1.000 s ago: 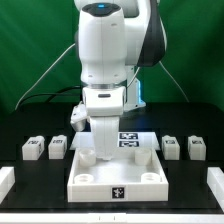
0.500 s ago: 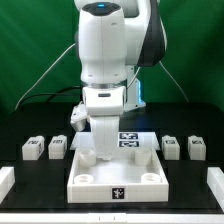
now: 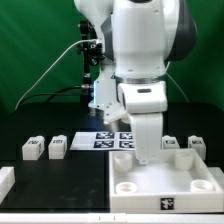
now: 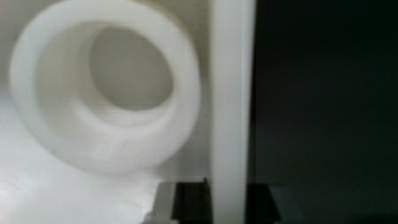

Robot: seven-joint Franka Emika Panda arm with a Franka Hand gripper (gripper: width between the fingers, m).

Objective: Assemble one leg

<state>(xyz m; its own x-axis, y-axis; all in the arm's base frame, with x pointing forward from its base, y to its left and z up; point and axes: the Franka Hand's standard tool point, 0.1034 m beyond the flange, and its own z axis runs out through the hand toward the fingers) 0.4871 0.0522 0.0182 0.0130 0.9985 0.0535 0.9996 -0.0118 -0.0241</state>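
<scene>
1. Now the square top (image 3: 165, 186) lies against the desk's (image 3: 60, 195) near edge, toward the exterior view's right corner. Half a second ago it sat mid-desk, so it has been dragged aside with the arm.
2. Just behind, the tool (image 3: 148, 157) stands at the top's far corner socket (image 4: 103, 90). It seems pressed onto the top's rim, which in the wrist view runs between its dark fingers.
3. Farther back, all four legs lie toward the far edge, well apart from the sockets. The closest leg (image 3: 170, 146) is just beside the tool, and the marker board (image 3: 100, 140) lies between the pairs. No leg is fitted yet.
</scene>
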